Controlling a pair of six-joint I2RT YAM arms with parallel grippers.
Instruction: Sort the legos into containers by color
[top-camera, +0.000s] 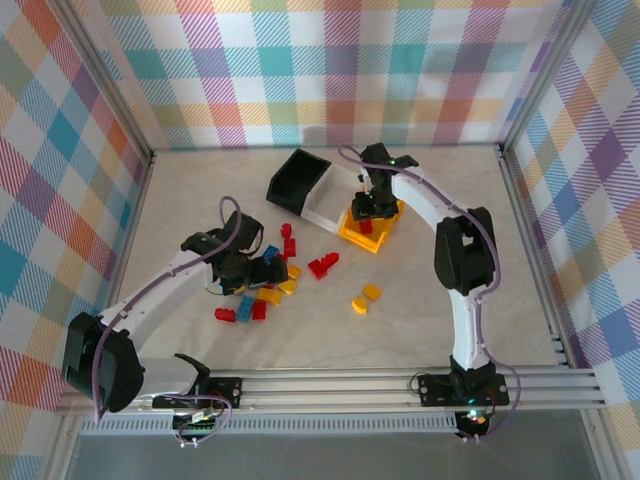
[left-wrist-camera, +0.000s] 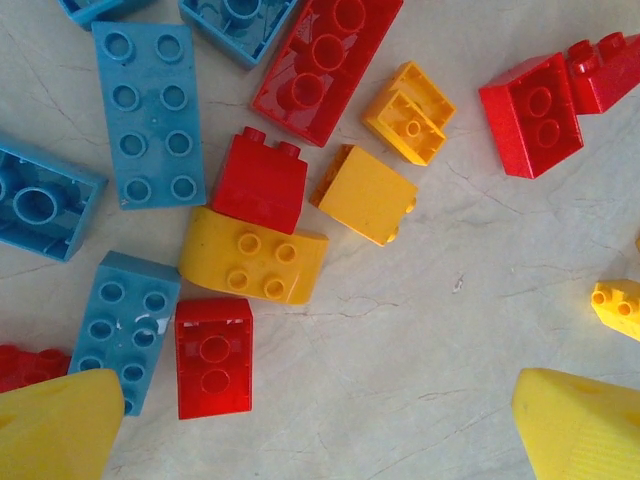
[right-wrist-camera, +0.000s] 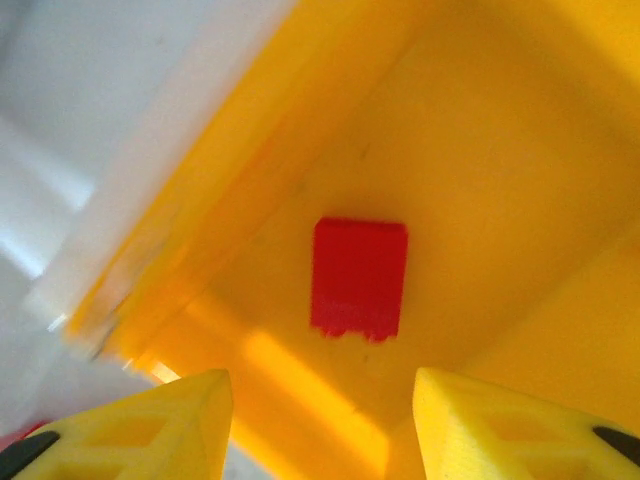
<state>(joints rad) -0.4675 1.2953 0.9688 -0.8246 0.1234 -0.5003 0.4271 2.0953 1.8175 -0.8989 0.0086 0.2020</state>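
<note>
The left claw (left-wrist-camera: 320, 432) hangs over the table (left-wrist-camera: 430, 340), fingers wide apart with nothing between them. Just ahead of one fingertip (left-wrist-camera: 55, 425) lie a red brick (left-wrist-camera: 213, 357) and a blue brick (left-wrist-camera: 125, 325). Beyond them a yellow brick (left-wrist-camera: 253, 255) touches another red.

The right claw (right-wrist-camera: 318, 430), also apart and empty, hovers above the yellow bin (right-wrist-camera: 480, 150). One red lego (right-wrist-camera: 358, 277) lies flat inside, ahead of the fingers. The white bin (top-camera: 330, 197) adjoins to one side, and the black bin (top-camera: 298, 180) stands past it.
</note>
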